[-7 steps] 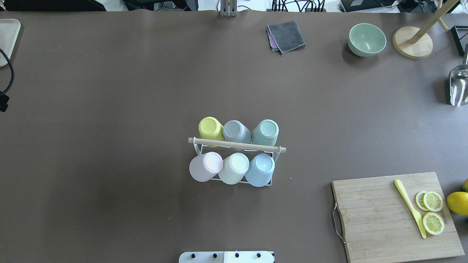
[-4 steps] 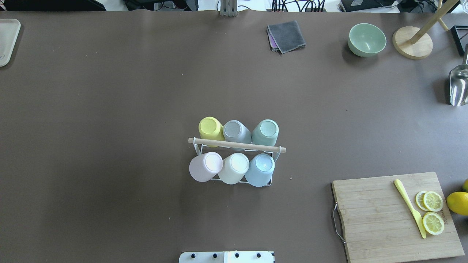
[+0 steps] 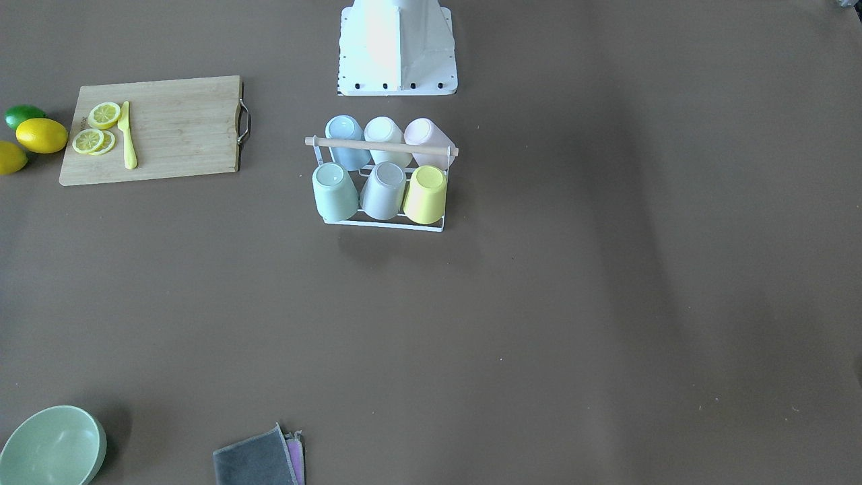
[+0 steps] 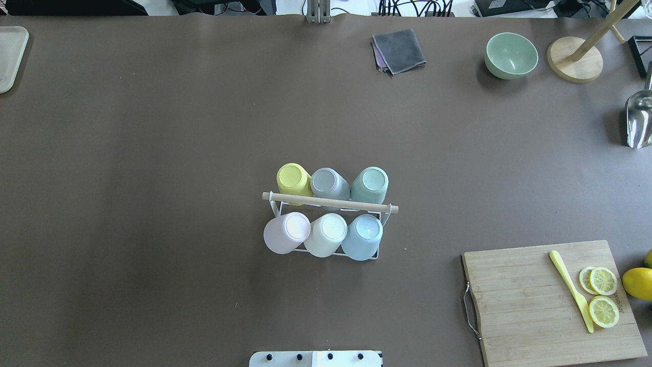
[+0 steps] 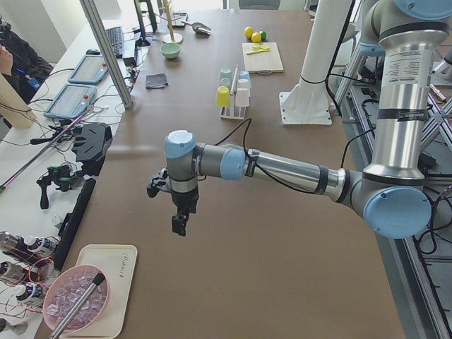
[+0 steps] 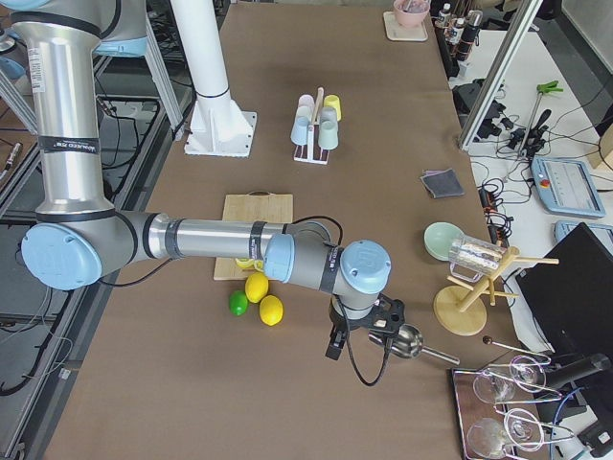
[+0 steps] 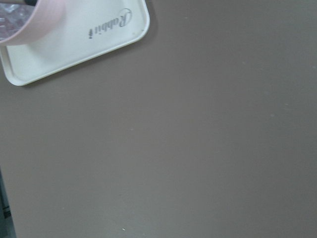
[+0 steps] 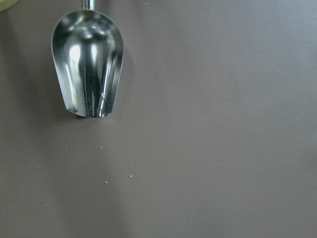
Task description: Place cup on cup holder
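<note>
Worktop (image 4: 153, 153): left arm (image 5: 282, 166) parked by a tray (image 5: 116, 272), right arm (image 6: 211, 240) over a scoop (image 8: 89, 64); both arms' jaws open. Cup holder (image 4: 330, 203) mid-worktop, six cups (image 4: 326, 183) upturned on it.

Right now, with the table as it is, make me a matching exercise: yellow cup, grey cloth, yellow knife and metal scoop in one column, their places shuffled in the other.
Things:
1 yellow cup
2 grey cloth
3 yellow knife
4 metal scoop

Places:
A on the cutting board
B upside down on the cup holder
C folded on the table, near the green bowl
D lying near the wooden stand

Pairs: 1-B, 2-C, 3-A, 4-D.
</note>
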Motion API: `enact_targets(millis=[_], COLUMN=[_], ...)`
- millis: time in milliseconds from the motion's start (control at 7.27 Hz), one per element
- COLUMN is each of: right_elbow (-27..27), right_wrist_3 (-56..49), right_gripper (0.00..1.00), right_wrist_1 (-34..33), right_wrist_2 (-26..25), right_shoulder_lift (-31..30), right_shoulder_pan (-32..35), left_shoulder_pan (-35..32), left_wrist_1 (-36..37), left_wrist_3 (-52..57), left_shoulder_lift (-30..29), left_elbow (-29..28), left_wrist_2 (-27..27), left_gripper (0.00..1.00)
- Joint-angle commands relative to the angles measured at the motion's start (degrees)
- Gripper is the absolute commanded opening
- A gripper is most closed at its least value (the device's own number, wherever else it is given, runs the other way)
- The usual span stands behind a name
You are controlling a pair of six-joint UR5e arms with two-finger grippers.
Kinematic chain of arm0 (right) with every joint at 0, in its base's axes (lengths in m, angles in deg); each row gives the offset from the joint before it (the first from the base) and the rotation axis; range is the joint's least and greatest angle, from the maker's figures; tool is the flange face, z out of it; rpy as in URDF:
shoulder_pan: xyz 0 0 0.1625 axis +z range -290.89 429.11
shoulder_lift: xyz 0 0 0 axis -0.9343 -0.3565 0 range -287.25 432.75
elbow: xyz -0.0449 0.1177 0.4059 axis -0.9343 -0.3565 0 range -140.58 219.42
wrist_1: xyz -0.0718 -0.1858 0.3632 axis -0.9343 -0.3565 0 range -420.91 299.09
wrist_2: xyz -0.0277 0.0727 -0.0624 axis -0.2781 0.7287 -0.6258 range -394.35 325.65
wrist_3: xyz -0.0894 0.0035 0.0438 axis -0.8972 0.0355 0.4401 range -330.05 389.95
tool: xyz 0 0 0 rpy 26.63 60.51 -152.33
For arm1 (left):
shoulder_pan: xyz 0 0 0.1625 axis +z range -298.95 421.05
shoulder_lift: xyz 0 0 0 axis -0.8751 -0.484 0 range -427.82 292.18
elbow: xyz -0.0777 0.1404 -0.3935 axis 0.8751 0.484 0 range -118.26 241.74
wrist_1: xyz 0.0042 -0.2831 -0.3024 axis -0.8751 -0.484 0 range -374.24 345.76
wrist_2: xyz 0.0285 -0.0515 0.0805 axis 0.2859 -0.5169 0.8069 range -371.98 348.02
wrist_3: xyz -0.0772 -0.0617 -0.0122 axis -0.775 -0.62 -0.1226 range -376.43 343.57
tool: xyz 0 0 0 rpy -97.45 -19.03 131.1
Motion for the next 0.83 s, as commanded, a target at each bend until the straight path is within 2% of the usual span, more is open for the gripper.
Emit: enact_targets(millis=[0, 138, 550, 688], right_elbow=[-0.3, -0.22, 0.22, 0.22], right_wrist_3=[0.28, 0.1, -0.25, -0.25], right_gripper=[1.0, 1.0, 1.0, 1.0], right_wrist_1=[2.79, 2.88, 2.79, 2.79], right_wrist_2=[0.2, 0.12, 0.46, 0.55], right_shoulder_lift=[-0.11, -0.02, 0.07, -0.02], right_shoulder_pan=[0.0, 0.0, 0.0, -0.09], left_shoulder_pan=[-0.58, -0.66, -0.49, -0.31], left_wrist_1=[12.15, 14.5, 14.17, 11.04], left_wrist_3=[-2.92, -2.85, -1.97, -1.97], left_shoulder_lift=[-1.31, -0.89, 0.17, 0.26], left_elbow=[4.39, 6.52, 6.98, 6.99], left_wrist_2=[-4.69, -4.6, -1.53, -1.09], left_gripper=[0.98, 0.98, 0.98, 0.98])
